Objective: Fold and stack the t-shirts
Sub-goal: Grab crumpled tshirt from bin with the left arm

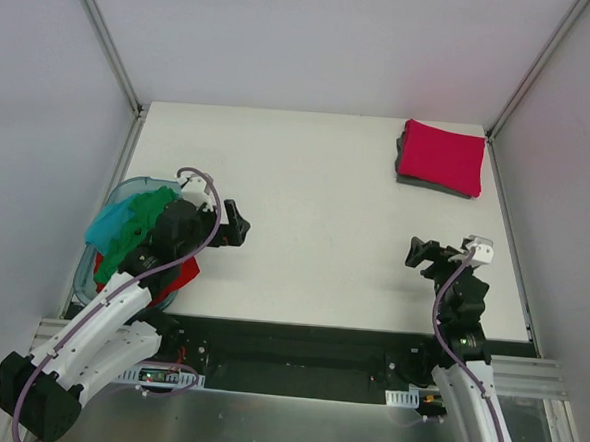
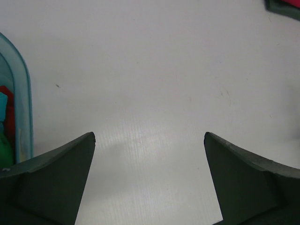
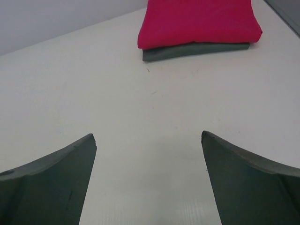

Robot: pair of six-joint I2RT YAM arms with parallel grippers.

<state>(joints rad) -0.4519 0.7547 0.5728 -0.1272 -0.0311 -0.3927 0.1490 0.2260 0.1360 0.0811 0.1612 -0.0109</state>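
Note:
A folded crimson-pink t-shirt (image 1: 441, 155) lies on a folded dark grey t-shirt (image 1: 408, 180) at the table's far right corner; both show in the right wrist view, pink (image 3: 197, 21) over grey (image 3: 187, 51). Bright green (image 1: 147, 215), teal (image 1: 109, 227) and red (image 1: 176, 279) t-shirts are bunched in the pale-blue tub (image 1: 127, 186) at the left edge. My left gripper (image 1: 237, 225) is open and empty just right of the tub (image 2: 21, 93). My right gripper (image 1: 420, 256) is open and empty above bare table at the near right.
The white table (image 1: 315, 222) is bounded by grey walls with metal posts at the far corners. A dark gap and the arm bases run along the near edge.

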